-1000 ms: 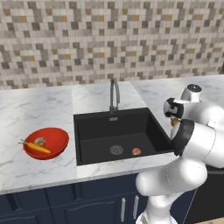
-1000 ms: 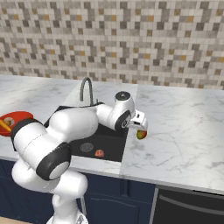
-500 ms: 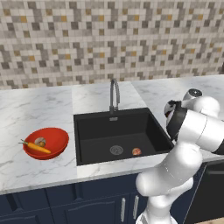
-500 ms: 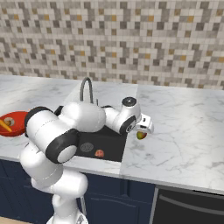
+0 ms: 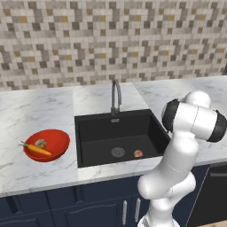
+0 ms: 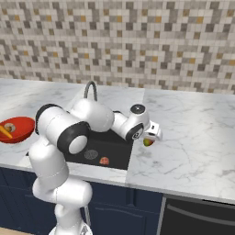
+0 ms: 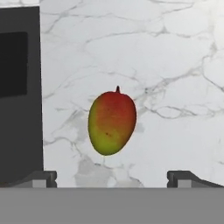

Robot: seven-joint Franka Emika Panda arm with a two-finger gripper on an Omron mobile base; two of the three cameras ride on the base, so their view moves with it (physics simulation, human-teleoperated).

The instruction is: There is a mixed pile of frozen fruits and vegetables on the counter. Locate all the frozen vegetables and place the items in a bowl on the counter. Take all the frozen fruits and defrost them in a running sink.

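My gripper (image 6: 152, 136) (image 7: 112, 180) hangs open just over a red-and-green frozen fruit (image 6: 148, 142) (image 7: 112, 122). That fruit lies on the white marble counter (image 6: 193, 137), right of the black sink (image 6: 110, 144) (image 5: 119, 133), and nothing is between my fingertips (image 7: 40, 178). In the sink, a small reddish fruit (image 5: 138, 154) (image 6: 104, 161) rests beside the drain. At the far left stands the red bowl (image 5: 58, 138) (image 6: 24, 124), holding the orange carrot (image 5: 37, 149) and the beige lump (image 5: 41, 142). In the left base view my own arm hides the hand.
The curved grey tap (image 5: 116, 95) (image 6: 90, 89) rises behind the basin. The sink's dark edge (image 7: 19, 87) runs just left of the fruit. A tiled wall backs the counter. Dark blue cabinets and a black appliance front (image 6: 197, 215) sit below.
The arm has swung its elbow round and the hand has shifted slightly right, settling over the red-and-green fruit. The jaws stayed open. Fruit, bowl and sink contents have not moved.
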